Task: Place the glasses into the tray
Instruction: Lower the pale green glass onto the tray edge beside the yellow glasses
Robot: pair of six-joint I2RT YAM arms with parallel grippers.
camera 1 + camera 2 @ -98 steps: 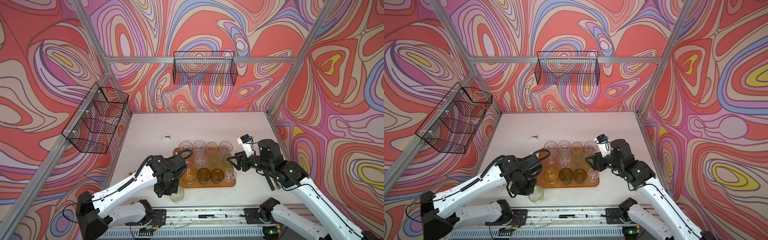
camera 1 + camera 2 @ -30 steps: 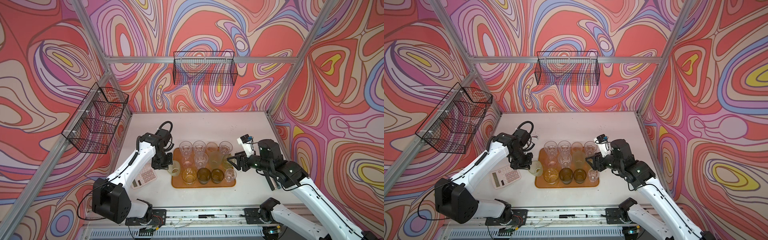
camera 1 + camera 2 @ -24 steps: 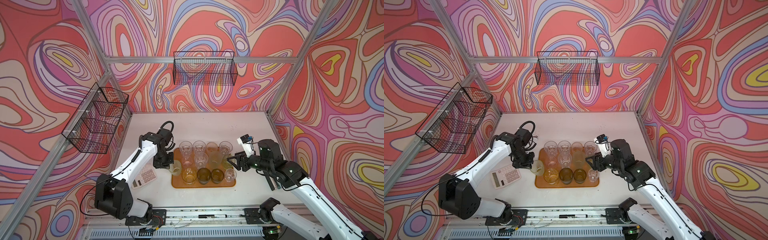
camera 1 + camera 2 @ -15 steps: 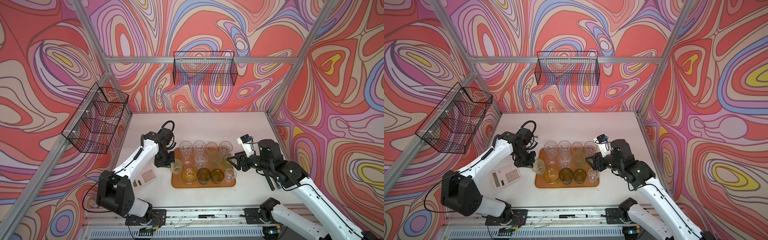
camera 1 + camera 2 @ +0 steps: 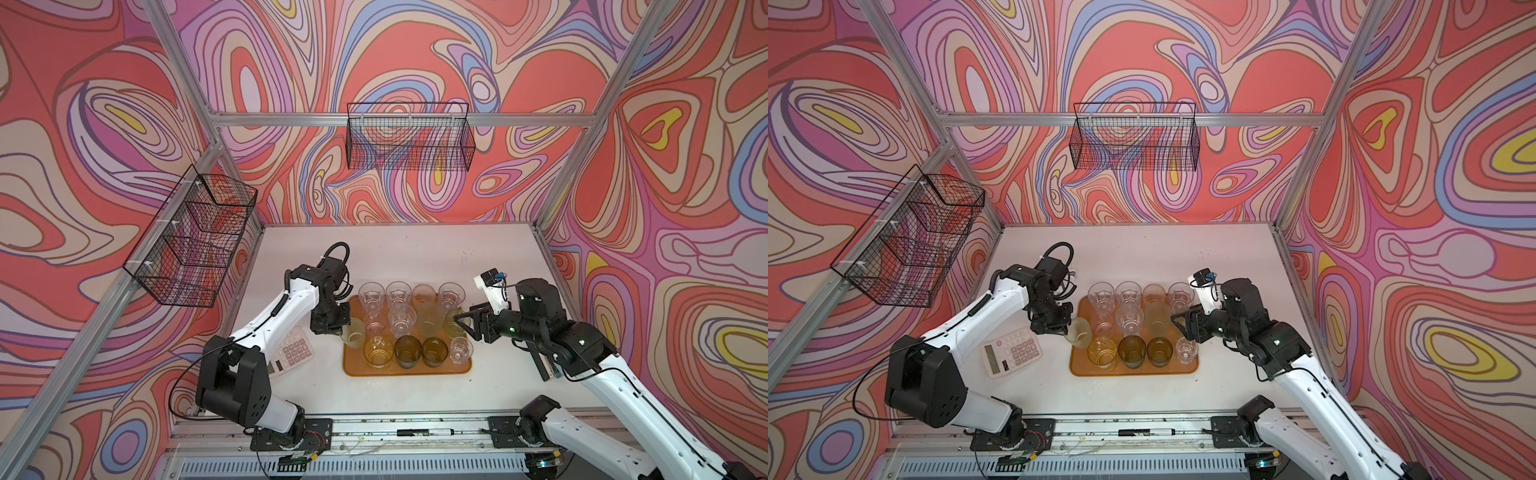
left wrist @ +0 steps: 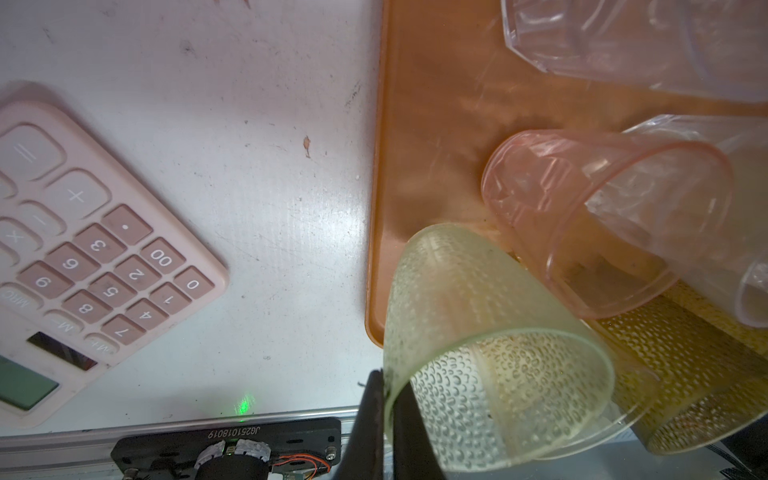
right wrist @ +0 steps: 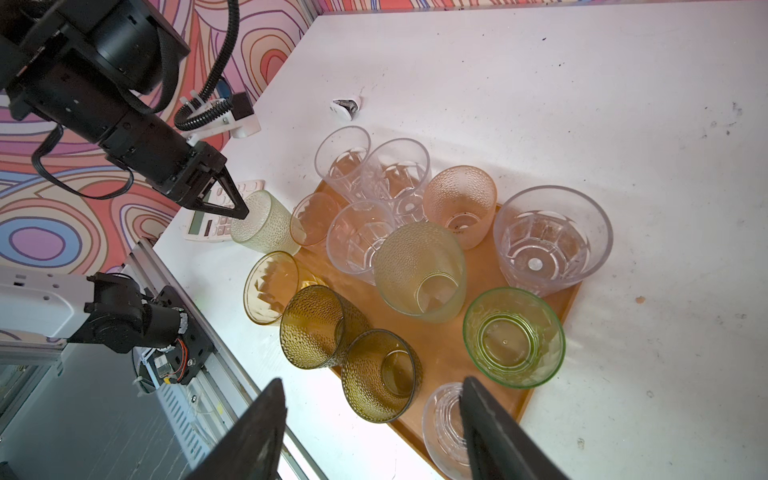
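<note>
Faintly, near tray (image 6: 436, 124), label (image 6: 232, 433): perhaps "J0251018019"

left gripper (image 5: 343, 331) pinched tight, right gripper (image 7: 370, 388) partly open.

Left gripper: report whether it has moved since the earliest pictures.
Yes. The left gripper, pinching the pale green glass, has moved away from the front rail and now sits at the left edge of the tray.
</note>
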